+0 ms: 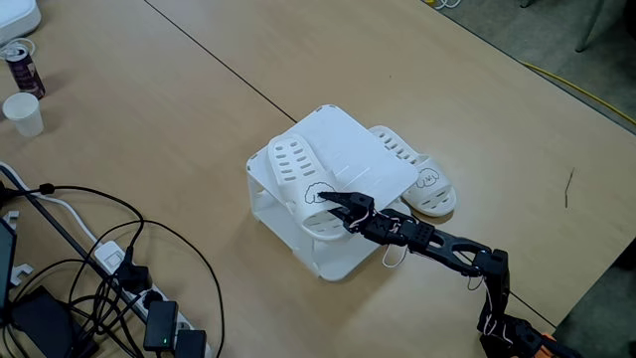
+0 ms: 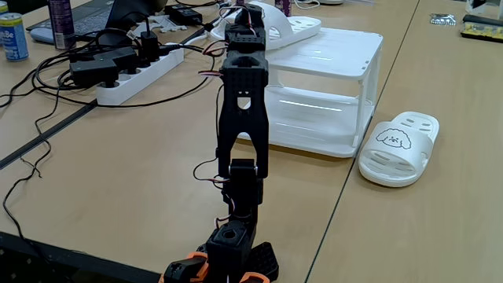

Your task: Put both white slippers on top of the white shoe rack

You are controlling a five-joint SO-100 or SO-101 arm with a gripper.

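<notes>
We saw one white slipper [image 1: 298, 174] on the white shoe rack [image 1: 348, 149], our hand [image 1: 333, 204] clamped on its strap. The other slipper [image 1: 417, 179] waited on the desk [image 1: 199, 119], at the rack's three o'clock.

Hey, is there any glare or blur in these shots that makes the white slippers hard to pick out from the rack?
In a fixed view, soft even light; the slipper on the rack blends white on white, only its slots and black doodle stand out. In another fixed view, glare streaks the rack, while the slipper on the table is sharp.
</notes>
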